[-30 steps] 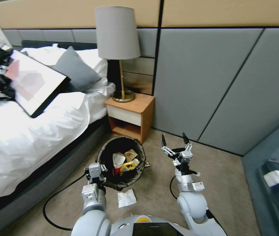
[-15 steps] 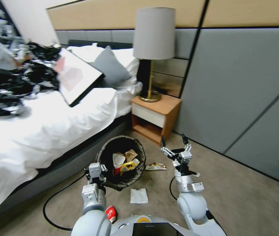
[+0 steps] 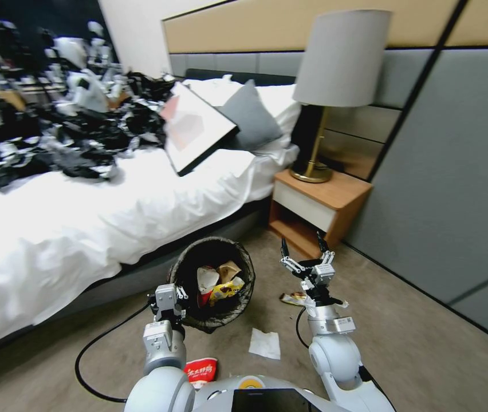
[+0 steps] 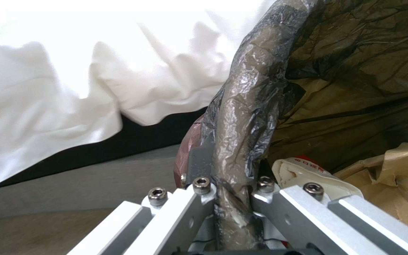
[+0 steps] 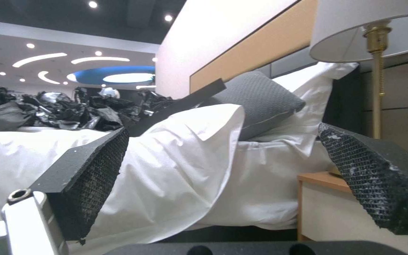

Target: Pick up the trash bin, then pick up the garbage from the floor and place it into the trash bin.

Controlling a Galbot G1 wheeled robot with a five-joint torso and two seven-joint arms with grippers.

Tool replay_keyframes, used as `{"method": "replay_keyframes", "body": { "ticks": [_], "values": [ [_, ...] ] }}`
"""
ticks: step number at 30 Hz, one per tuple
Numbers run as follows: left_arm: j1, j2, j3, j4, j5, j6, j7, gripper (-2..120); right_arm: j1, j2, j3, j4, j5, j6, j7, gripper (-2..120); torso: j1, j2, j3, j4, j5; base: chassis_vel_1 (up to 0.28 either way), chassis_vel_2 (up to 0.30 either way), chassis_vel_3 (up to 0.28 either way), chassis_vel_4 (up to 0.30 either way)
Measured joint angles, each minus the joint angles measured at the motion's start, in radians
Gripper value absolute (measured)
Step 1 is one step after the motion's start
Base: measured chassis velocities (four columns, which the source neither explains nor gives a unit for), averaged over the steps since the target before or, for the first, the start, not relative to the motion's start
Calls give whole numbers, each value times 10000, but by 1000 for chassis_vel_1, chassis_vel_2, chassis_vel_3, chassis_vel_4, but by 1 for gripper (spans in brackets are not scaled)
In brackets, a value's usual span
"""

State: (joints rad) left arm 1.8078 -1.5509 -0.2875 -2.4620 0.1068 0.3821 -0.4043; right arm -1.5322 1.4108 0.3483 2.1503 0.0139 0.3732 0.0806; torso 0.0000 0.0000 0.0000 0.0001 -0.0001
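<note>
The left gripper (image 3: 174, 298) is clenched on the near rim of the trash bin (image 3: 182, 269), which sits in front of the robot beside the bed (image 3: 83, 229). In the left wrist view, the two metal fingers (image 4: 199, 166) pinch the bag-covered rim (image 4: 244, 117) between them, one on the outside and one on the inside of the liner. The bin interior already contains garbage: a white-and-red wrapper (image 3: 205, 280), a tan paper bag (image 3: 228, 269) and a yellow wrapper (image 3: 227, 289).

The right gripper (image 3: 303, 248) is raised beside the bin, fingertips pointing upward, released and holding nothing. The right wrist view shows both black textured pads (image 5: 95, 166) spread well apart with only the bed and the lamp (image 5: 374, 39) behind them.

Garbage on the floor:
- A white tissue (image 3: 264, 344) lies on the carpet between the two arms, near the bin.
- A red snack wrapper (image 3: 201, 371) lies close to the robot body, just beside the left arm.
- A yellow-brown wrapper (image 3: 292, 297) lies on the floor partly behind the right gripper.

A wooden nightstand (image 3: 318, 209) carrying the lamp stands beyond the right gripper. A heap of black plastic sheeting (image 3: 72, 131) and a framed picture (image 3: 198, 129) lie on the bed.
</note>
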Motion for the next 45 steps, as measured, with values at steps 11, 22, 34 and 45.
{"method": "replay_keyframes", "body": {
  "ticks": [11,22,34,45],
  "values": [
    [0,0,2,0,0,0,2,0,62,-23,169,-16,18,6,-29,100,0,0,0,-1,1,0,0,0,0],
    [0,0,1,0,0,0,2,0,635,-383,1220,-882,176,-541,-250,100,0,0,0,0,1,0,0,0,0],
    [0,0,1,0,0,0,1,0,1326,-848,2158,-3165,180,-1759,-1047,100,0,0,0,-1,2,0,0,0,0],
    [0,0,1,0,0,0,0,0,1882,-1168,2683,-6281,-361,-2099,-2743,100,0,-1,0,-2,4,0,0,0,0]
  ]
}}
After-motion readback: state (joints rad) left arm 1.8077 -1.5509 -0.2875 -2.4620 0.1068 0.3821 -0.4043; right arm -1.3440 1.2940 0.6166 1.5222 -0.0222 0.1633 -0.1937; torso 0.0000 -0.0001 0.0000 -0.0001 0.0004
